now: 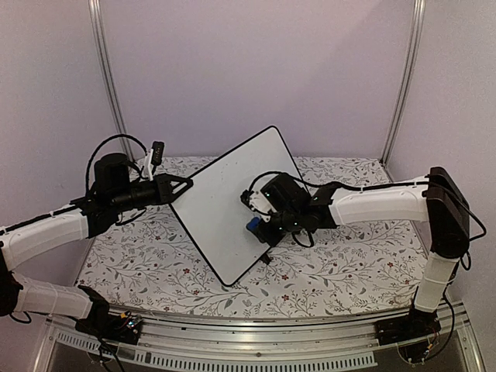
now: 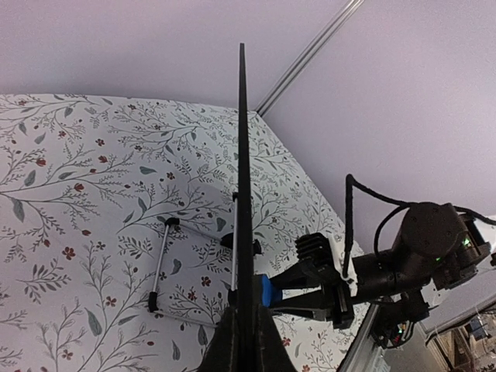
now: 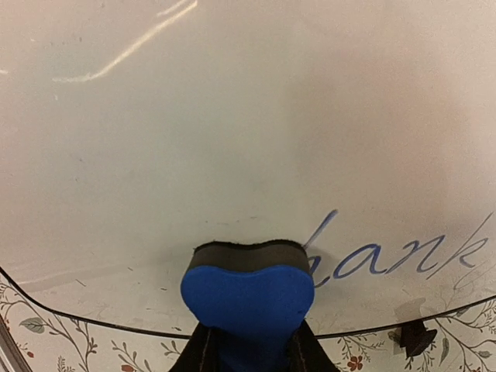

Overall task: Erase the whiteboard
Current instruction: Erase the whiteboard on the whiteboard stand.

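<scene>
The whiteboard stands tilted on the table, white with a thin black frame. My left gripper is shut on its left edge; in the left wrist view the board shows edge-on between my fingers. My right gripper is shut on a blue eraser with a dark felt face, pressed against the board. In the right wrist view the eraser touches the board just left of blue handwriting near the lower edge. The eraser also shows in the left wrist view.
The table carries a floral cloth. The board's wire stand rests on the cloth behind it. Plain walls and metal posts close the back. A metal rail runs along the near edge.
</scene>
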You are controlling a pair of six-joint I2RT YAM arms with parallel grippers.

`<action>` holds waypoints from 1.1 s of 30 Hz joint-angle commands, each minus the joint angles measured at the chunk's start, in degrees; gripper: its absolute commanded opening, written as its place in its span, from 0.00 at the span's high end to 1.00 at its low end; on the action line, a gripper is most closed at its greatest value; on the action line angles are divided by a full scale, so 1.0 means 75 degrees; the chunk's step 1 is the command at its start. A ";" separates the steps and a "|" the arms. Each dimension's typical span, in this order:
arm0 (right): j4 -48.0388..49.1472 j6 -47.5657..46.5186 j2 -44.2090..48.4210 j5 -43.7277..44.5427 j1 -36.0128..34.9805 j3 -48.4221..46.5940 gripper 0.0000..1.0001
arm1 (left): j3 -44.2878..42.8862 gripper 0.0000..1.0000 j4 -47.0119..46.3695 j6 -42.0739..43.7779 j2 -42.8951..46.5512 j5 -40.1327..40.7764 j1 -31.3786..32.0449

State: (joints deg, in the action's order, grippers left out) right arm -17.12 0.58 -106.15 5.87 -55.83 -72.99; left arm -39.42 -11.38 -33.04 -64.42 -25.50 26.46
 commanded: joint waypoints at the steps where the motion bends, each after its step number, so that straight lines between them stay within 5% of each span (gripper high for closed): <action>1: 0.0354 -0.0310 -0.0214 0.0226 0.0194 -0.0363 1.00 | -0.0179 1.00 -0.0369 0.0105 0.0067 -0.0611 0.0162; 15: 0.0875 0.0436 0.0071 -0.0102 0.0202 0.1389 1.00 | -0.0170 1.00 -0.0404 0.0072 0.0035 -0.0674 0.0172; 33: 0.0385 -0.0353 -0.0267 0.0173 0.0296 -0.0314 1.00 | -0.0171 1.00 -0.0352 0.0113 0.0105 -0.0608 0.0180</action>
State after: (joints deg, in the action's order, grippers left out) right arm -16.47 -1.08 -106.24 5.91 -54.35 -74.78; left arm -39.42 -11.29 -33.08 -64.42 -25.23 26.46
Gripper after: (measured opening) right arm 0.241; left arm 0.042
